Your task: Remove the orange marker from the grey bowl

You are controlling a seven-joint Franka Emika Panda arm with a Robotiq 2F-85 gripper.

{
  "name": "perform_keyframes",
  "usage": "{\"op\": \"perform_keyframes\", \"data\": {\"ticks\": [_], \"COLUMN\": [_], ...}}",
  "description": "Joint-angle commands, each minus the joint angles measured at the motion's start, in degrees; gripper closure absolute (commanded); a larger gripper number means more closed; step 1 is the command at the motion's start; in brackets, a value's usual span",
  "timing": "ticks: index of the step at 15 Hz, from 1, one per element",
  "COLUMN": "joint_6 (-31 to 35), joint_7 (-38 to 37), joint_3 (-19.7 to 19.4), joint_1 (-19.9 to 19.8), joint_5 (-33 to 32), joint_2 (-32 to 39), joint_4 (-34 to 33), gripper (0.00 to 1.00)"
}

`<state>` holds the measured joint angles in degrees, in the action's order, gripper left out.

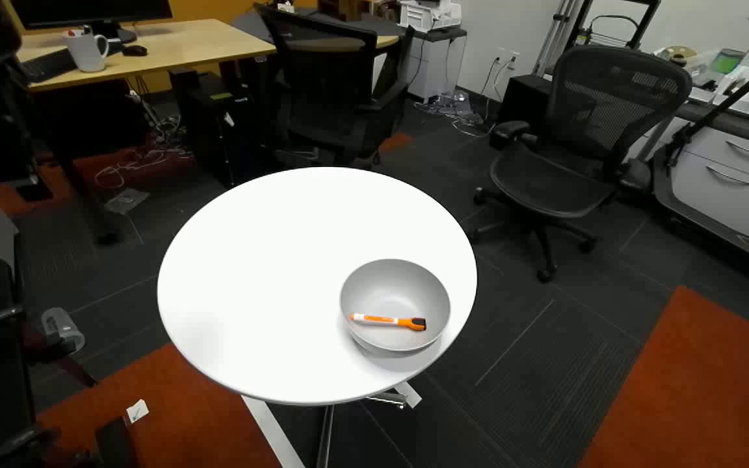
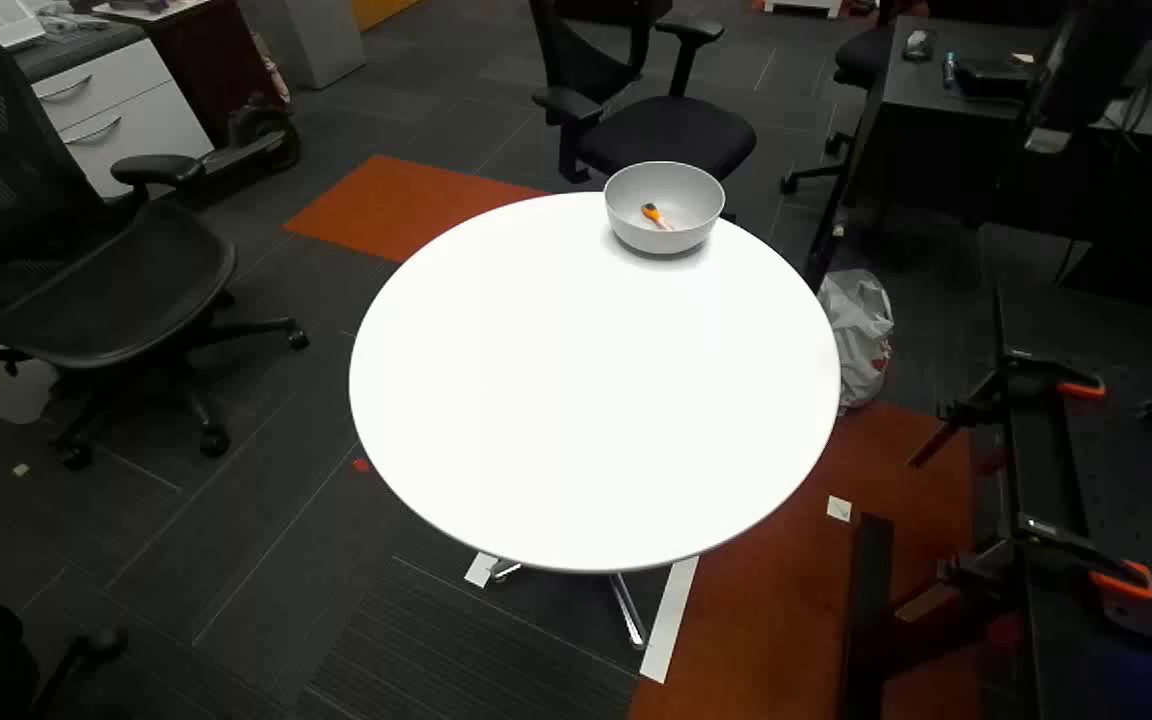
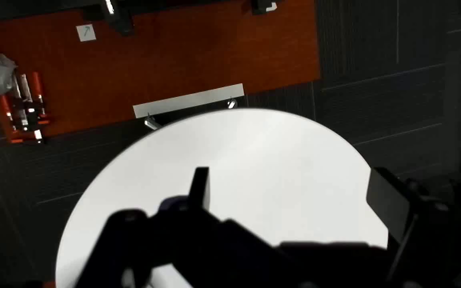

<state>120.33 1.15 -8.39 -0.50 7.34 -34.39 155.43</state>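
- Presently, a black two-fingered gripper (image 3: 290,188) enters from the bottom of the wrist view, outlined against a round white tabletop (image 3: 278,152).
- Fingers (image 3: 388,200): two, spread wide apart, bare tabletop showing between them. Nothing gripped.
- Arm pose: wrist view looks down on the tabletop and on floor past its edge. The gripper is held well above the table; further links of the arm cannot be identified with certainty in the exterior views.
- Bowl: one round, smooth, light grey bowl (image 1: 393,281), upright on the tabletop near its edge in both exterior views.
- Marker: one slim orange-and-white marker with a black end (image 1: 384,320), lying inside the bowl; black end toward the right in an exterior view.
- Chairs in that same view: two, a black mesh-backed office chair (image 1: 615,117) and a darker black office chair (image 1: 322,84) by a light wooden desk (image 1: 218,45).
- Mugs: one, a white handled mug (image 1: 90,53), on the desk.
- Floor, wrist view: one white paper square (image 3: 85,33) marked with an arrow, on orange carpet (image 3: 214,44); one long white strip (image 3: 188,100); two chrome table feet (image 3: 232,103) near the strip.
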Motion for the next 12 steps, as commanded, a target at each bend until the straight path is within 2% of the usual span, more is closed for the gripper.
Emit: {"op": "perform_keyframes", "data": {"ticks": [1,7,12], "joint_6": [-0.2,0.5,4.1], "joint_7": [0.6,-0.4,-2.9], "joint_3": [1.1,1.6,1.3], "joint_1": [-1.1,-1.4,-4.9], "joint_5": [0.7,0.3,-1.1], "joint_2": [0.1,0.6,2.7], "joint_4": [-0.1,-0.2,-3.7], "gripper": [0.0,0.0,0.0]}}
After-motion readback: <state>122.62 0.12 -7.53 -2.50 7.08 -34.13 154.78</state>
